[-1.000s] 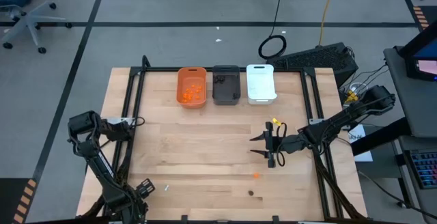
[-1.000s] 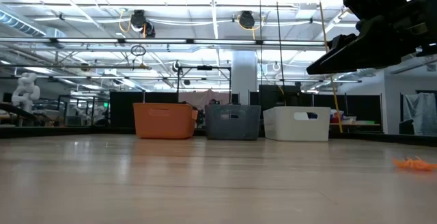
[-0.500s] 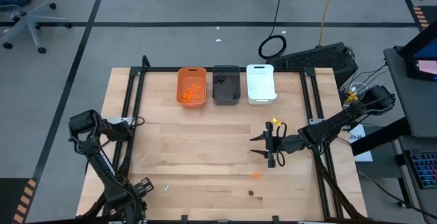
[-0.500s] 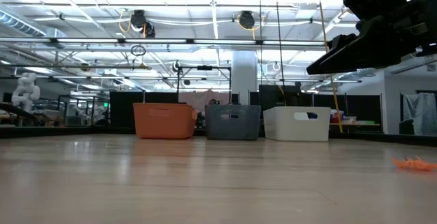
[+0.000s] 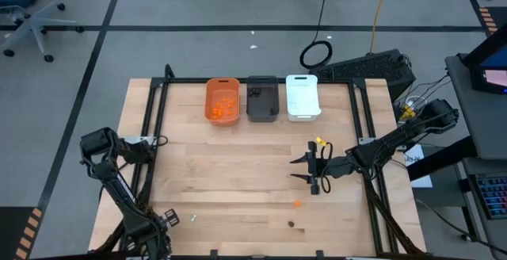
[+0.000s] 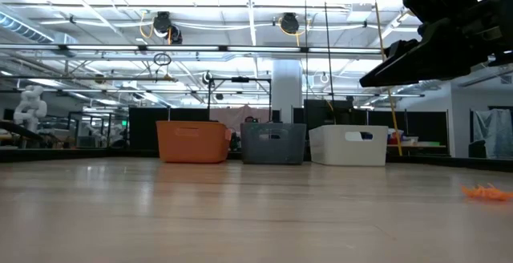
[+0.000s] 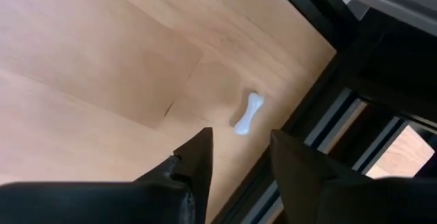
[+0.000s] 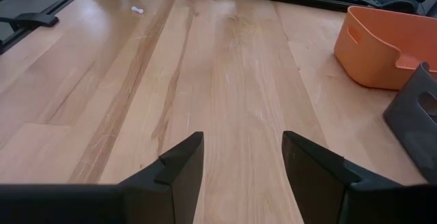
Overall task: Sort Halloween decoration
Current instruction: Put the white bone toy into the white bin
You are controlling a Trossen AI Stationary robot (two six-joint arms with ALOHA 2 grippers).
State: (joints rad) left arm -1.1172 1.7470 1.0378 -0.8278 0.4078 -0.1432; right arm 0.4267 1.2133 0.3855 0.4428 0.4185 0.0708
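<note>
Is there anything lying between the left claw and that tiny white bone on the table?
Nothing visible does. The left gripper hangs above bare wood, and the white bone lies just ahead of its open jaws, near the table's dark frame.

A pale wooden table (image 5: 238, 173) is edged by a black metal frame (image 5: 154, 145). At its far side three plastic bins stand in a row, close together: an orange bin (image 5: 223, 100) on the left, a dark grey bin (image 5: 262, 97) in the middle, a white bin (image 5: 302, 96) on the right. On the grey floor beyond lies a coiled black cable (image 5: 316, 54), and an office chair (image 5: 28, 18) stands far left (only partly in view)
</note>
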